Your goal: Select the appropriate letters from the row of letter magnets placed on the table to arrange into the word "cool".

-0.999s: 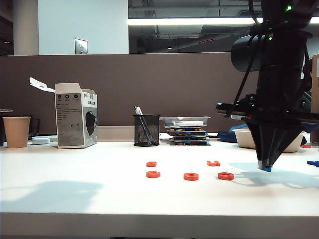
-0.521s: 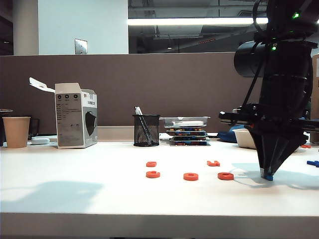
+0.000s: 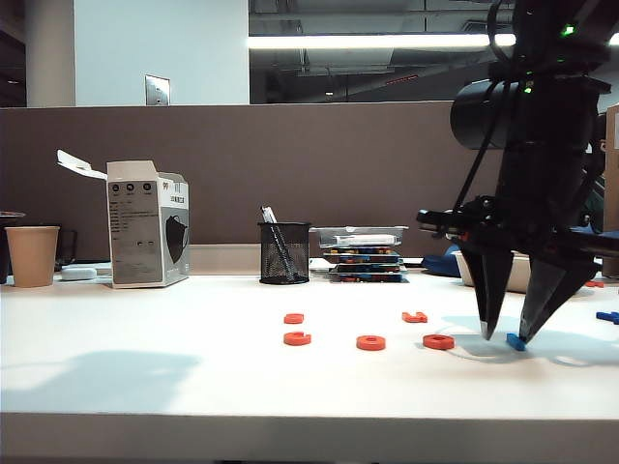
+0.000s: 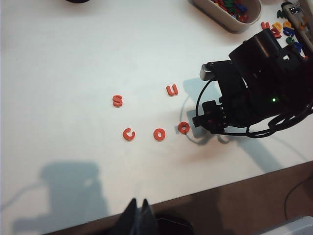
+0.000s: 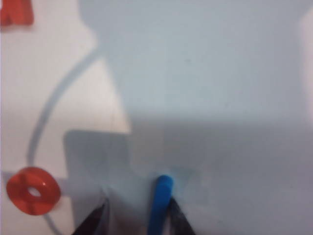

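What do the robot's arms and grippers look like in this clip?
The right arm is matte black with a thick cylindrical joint, small green indicator lights and loose black cables. Its right gripper has two long tapering black fingers with pale tips. The left gripper appears only as dark pointed fingertips.

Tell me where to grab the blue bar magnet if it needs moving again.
Pinch the blue bar across its narrow width, at mid-length, coming straight down. It lies flat on the table, thin and long, between the open fingers of the right hand, just right of the last orange ring.
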